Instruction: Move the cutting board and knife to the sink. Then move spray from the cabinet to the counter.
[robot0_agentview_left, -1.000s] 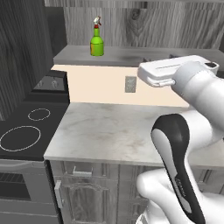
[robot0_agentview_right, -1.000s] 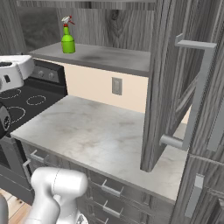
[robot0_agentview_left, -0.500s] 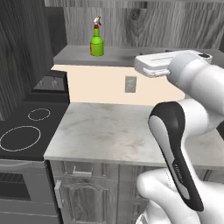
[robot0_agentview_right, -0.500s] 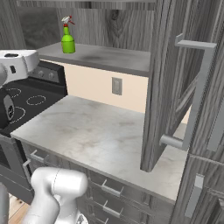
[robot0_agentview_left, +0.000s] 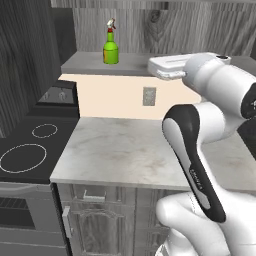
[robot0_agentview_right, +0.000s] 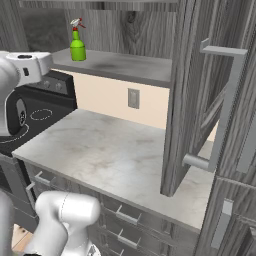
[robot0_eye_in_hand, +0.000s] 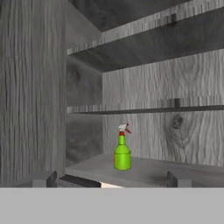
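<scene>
Cabinet (robot0_eye_in_hand: 39, 87) shelf holds spray (robot0_eye_in_hand: 122, 151) upright; claw (robot0_eye_in_hand: 111, 178) open, well apart.

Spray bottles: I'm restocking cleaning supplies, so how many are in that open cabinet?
1. The spray stands upright on the cabinet's lowest shelf, toward its left end. The upper shelves are partly out of view, so more could be hidden there.
</scene>
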